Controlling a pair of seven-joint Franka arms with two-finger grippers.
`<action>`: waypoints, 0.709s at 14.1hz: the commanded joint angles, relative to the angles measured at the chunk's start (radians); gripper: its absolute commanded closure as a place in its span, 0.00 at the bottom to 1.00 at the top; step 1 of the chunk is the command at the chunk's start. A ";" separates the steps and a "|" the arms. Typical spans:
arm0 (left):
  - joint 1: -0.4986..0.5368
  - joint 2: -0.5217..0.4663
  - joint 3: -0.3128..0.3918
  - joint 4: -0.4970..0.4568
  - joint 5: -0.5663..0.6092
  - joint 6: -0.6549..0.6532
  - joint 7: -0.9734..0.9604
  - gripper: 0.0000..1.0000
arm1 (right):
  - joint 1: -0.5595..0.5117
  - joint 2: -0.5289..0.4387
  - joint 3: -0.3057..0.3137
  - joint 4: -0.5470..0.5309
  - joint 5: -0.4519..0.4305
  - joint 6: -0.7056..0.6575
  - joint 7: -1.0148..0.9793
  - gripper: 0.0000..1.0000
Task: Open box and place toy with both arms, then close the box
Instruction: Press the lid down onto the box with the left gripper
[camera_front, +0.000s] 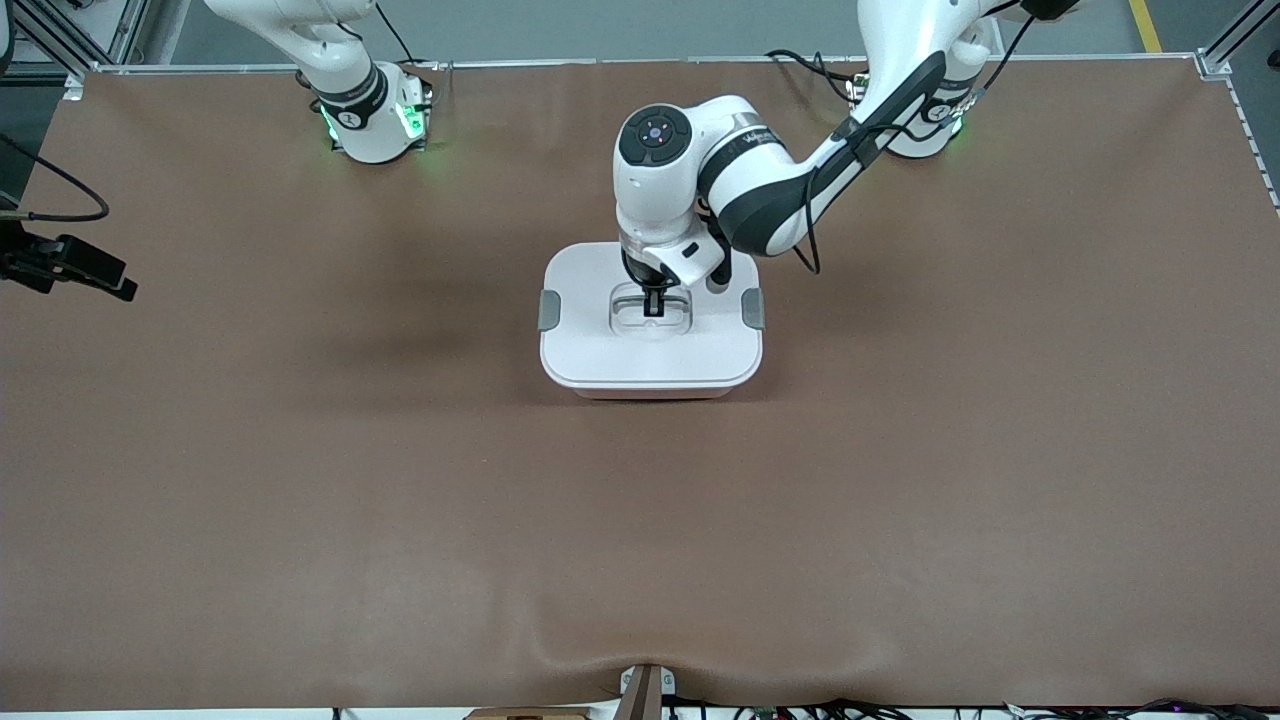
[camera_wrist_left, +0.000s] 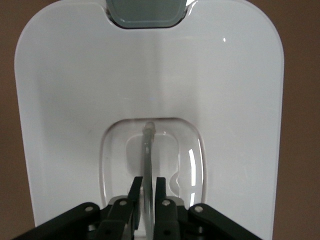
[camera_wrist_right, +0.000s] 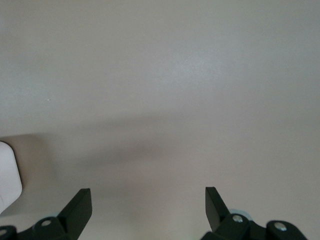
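Left gripper (camera_wrist_left: 146, 192) pinches the lid handle (camera_wrist_left: 148, 150) on the shut box (camera_front: 650, 345); right gripper (camera_wrist_right: 148, 205) waits, spread wide. Next: let go, withdraw.

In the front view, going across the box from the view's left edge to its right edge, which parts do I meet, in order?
Grey side clip → bare white lid → recessed handle with the left gripper in it → second grey side clip.
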 joint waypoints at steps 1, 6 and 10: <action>0.028 -0.019 -0.006 0.007 0.013 -0.015 0.070 0.00 | 0.006 0.010 0.006 -0.002 -0.021 0.007 0.014 0.00; 0.094 -0.085 -0.018 0.105 -0.058 -0.178 0.261 0.00 | 0.022 0.013 0.006 -0.001 -0.021 0.016 0.015 0.00; 0.183 -0.178 -0.018 0.165 -0.136 -0.252 0.595 0.00 | 0.018 0.013 0.006 -0.001 -0.018 0.020 0.014 0.00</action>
